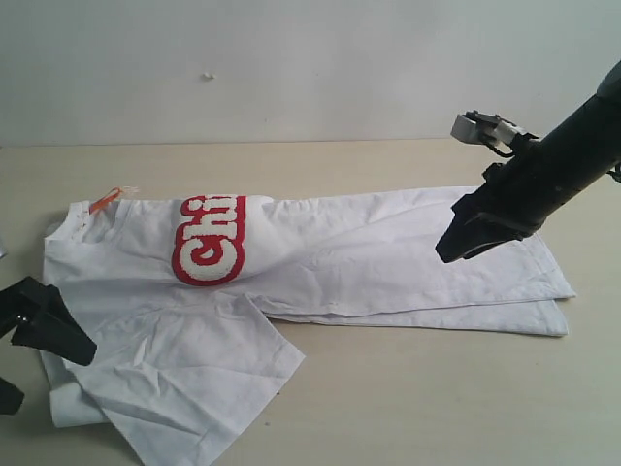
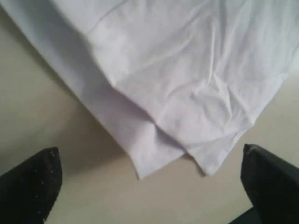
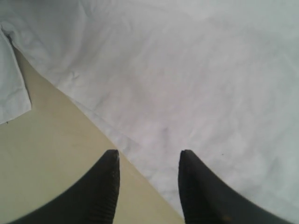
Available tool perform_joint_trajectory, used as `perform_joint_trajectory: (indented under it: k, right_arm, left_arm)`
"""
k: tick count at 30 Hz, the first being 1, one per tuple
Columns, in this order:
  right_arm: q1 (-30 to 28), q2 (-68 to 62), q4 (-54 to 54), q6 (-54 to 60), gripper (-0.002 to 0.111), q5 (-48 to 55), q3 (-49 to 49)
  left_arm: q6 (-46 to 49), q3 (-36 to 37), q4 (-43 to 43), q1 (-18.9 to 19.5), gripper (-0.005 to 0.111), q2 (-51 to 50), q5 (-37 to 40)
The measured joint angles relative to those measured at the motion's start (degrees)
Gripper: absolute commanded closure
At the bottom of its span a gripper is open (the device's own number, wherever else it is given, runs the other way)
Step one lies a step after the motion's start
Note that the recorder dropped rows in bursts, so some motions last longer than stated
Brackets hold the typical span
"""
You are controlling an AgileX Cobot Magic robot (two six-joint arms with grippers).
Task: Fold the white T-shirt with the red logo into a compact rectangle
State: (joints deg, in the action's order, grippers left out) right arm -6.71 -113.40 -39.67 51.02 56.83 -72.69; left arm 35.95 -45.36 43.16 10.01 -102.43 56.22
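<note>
The left gripper [image 2: 149,151], cut off at 8 o'clock, is spread wide, empty. One white T-shirt [image 1: 388,252] is laid half-folded across the table [image 1: 437,388]; of its one red logo [image 1: 209,243] only "Chi" is seen. At 3 o'clock the right gripper [image 3: 148,156] is held narrowly parted, gripping nothing.

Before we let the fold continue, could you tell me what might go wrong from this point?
1. The right gripper hangs open above the white T-shirt near its hem, where two layers lie offset; it could pinch only the top one and pull the fold apart.
2. The sleeve by the open left gripper lies splayed and wrinkled; folded in like that, it may leave a lumpy rectangle.
</note>
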Motion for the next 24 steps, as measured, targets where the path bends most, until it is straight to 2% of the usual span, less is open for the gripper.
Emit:
perform_joint_trajectory:
  k: [3,4,8,17,24]
  right_arm:
    - [0.0,0.0,0.0,0.0,0.067,0.1,0.0]
    - [0.0,0.0,-0.1,0.0,0.067,0.2,0.0]
    - [0.0,0.0,-0.1,0.0,0.067,0.3,0.0]
    - [0.0,0.0,-0.2,0.0,0.067,0.3,0.0]
    - [0.0,0.0,-0.3,0.1,0.067,0.3,0.0]
  left_arm:
    - [5.3,3.6,7.2,0.0,0.002,0.2,-3.6]
    - [9.1,5.3,12.0,0.0,0.002,0.2,-4.9]
    - [17.4,7.0,21.8,0.0,0.002,-0.6,-6.3]
    - [19.3,7.2,25.2,0.0,0.002,-2.6,-6.3]
    - [21.8,7.0,29.8,0.0,0.002,-6.8,-0.9]
